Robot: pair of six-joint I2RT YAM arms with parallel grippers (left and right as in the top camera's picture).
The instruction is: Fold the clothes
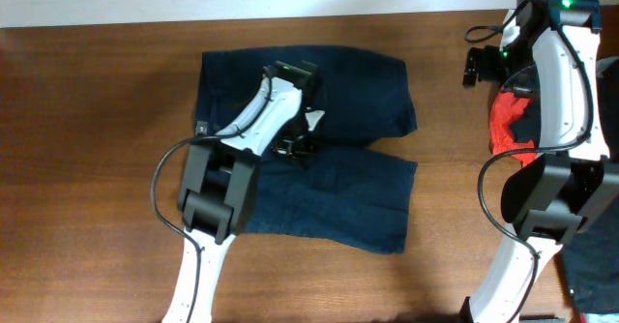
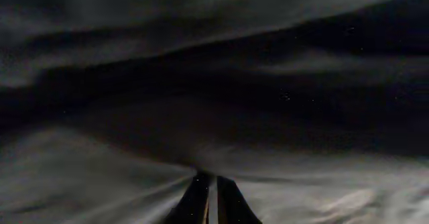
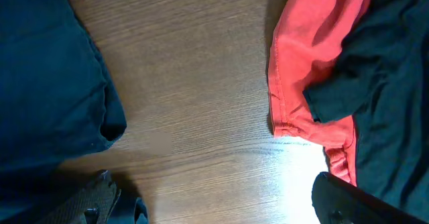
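Dark navy shorts (image 1: pixel 338 183) lie spread flat on the wooden table (image 1: pixel 97 120), waistband to the left and both legs pointing right. My left gripper (image 1: pixel 295 147) is down on their middle, between the legs. In the left wrist view the gripper (image 2: pixel 211 198) is shut, and folds of the shorts' dark cloth (image 2: pixel 100 177) radiate from its tips. My right gripper (image 1: pixel 477 67) hovers open over bare wood at the right, between the shorts and an orange-red garment (image 1: pixel 503 125). Its wrist view shows the right gripper (image 3: pixel 221 204) with its fingers wide apart and nothing between them.
The orange-red garment (image 3: pixel 315 56) lies partly under a dark garment (image 3: pixel 389 83) at the table's right edge. A leg hem of the shorts (image 3: pixel 47 83) reaches into the right wrist view. More dark cloth (image 1: pixel 590 265) sits at the lower right. A white wall borders the table's far edge.
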